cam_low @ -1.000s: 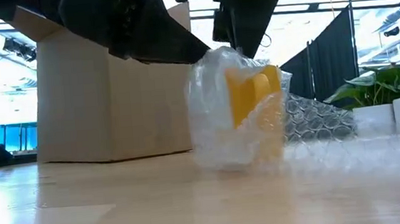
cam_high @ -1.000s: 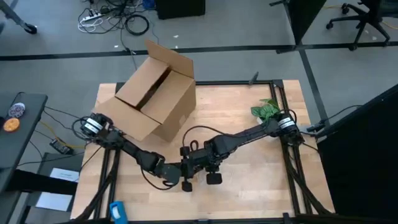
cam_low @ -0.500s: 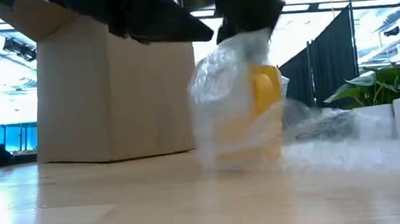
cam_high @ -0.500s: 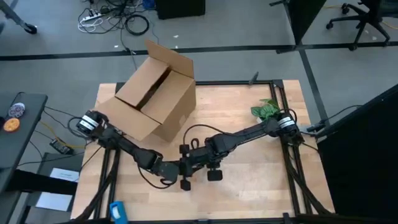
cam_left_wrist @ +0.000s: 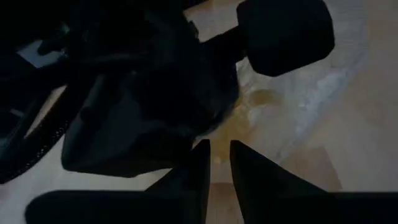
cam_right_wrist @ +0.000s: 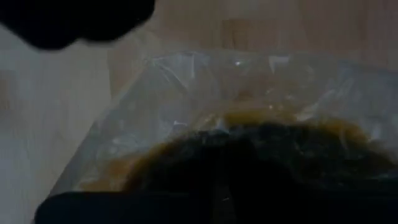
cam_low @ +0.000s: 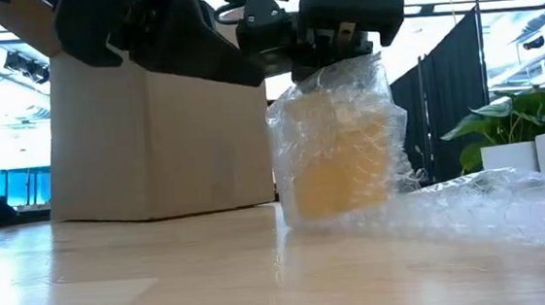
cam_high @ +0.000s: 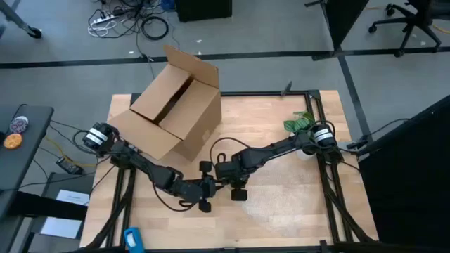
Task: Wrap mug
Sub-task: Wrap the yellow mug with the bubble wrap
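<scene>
The mug (cam_low: 339, 157) stands upright on the wooden table (cam_high: 281, 119), near the front middle, with crinkly bubble wrap (cam_low: 481, 204) drawn over it so its yellow shows only as a blur through the film; the loose tail of the sheet trails across the board toward the plant's side. The right gripper (cam_low: 342, 45) sits directly on top of the bundle, so the mug lies straight below it, long axis vertical, and in the right wrist view the film and yellow rim fill the frame just past the fingers; whether they pinch the wrap I cannot tell. The left gripper (cam_left_wrist: 216, 163) comes in just beside it from the box's side, fingers nearly pressed together with only a thin gap, nothing visibly between them. Both arms are crowded over one spot, which is the likely obstruction. The cardboard box (cam_high: 176, 105) stands behind, apart; the plant (cam_high: 299, 124) sits by the right arm's base
</scene>
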You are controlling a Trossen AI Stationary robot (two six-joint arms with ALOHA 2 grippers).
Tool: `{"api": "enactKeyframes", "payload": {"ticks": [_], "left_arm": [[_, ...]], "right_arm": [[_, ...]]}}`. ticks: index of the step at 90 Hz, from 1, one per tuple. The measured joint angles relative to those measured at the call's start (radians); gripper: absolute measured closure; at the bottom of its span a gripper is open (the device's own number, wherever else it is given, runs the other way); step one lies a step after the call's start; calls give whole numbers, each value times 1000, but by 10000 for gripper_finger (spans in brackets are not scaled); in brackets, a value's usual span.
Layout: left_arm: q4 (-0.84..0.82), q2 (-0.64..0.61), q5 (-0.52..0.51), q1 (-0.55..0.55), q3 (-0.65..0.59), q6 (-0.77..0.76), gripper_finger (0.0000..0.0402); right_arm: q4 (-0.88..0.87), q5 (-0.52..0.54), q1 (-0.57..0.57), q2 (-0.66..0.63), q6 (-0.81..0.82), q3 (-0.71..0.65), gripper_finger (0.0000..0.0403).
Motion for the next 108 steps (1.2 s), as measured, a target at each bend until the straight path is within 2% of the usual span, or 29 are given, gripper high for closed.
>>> {"api": "enactKeyframes", "payload": {"ticks": [31, 48, 58, 70, 84, 97, 108], "left_arm": [[14, -3, -13, 14, 2, 18, 353], [13, -3, -12, 14, 2, 25, 353], [12, -3, -11, 14, 2, 25, 353], [8, -3, -11, 7, 2, 18, 353], [-17, -3, -9, 2, 2, -6, 353], [-20, -3, -10, 4, 2, -30, 353], [-14, -2, -9, 3, 2, -31, 353]], "right_arm": [[-263, -23, 15, 2, 90, 245, 383], [-242, 134, 30, 1, 97, 319, 383], [-178, 156, 22, 2, 89, 276, 383], [-97, 125, 10, 1, 114, 152, 383], [-81, 112, 11, -5, 147, 33, 383], [-67, 111, 13, -4, 154, -8, 383], [35, 111, 7, -4, 133, -56, 383]]}}
